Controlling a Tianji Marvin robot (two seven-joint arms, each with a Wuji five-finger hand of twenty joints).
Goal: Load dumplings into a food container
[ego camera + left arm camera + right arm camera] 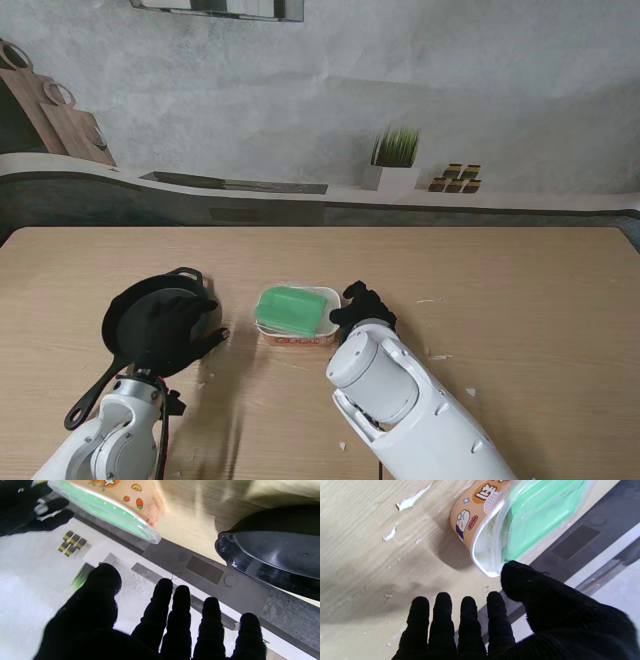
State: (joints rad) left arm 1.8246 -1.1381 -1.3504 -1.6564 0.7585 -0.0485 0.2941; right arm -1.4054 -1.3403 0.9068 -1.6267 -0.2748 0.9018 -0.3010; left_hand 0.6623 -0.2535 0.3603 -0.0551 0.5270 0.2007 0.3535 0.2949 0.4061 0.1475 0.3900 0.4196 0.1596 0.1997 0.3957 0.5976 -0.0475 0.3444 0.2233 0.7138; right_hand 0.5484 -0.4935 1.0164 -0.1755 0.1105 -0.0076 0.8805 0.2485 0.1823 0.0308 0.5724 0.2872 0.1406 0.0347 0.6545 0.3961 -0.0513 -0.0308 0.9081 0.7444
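1. The food container [297, 318] stands on the wooden surface [500, 300], near the middle, and a green lid [291, 309] lies on top of it, a little tilted.
2. The side wall of the container is orange with small cartoon drawings, as the right wrist view shows.
3. The right hand [362, 306] is just beside the right edge of the container; its fingers [468, 620] are spread and hold nothing. The thumb [520, 580] is very close to the container rim; I cannot tell if it touches.
4. The left hand [170, 328] hovers over a black frying pan [135, 300], which lies on the left of the container, apart from it. Its fingers [182, 610] are also wide and empty.
5. Small white scraps [440, 357] lie on the surface on the right side.
6. No dumplings can be made out in any view.
7. A potted green plant [393, 160] stands on the ledge behind the surface.
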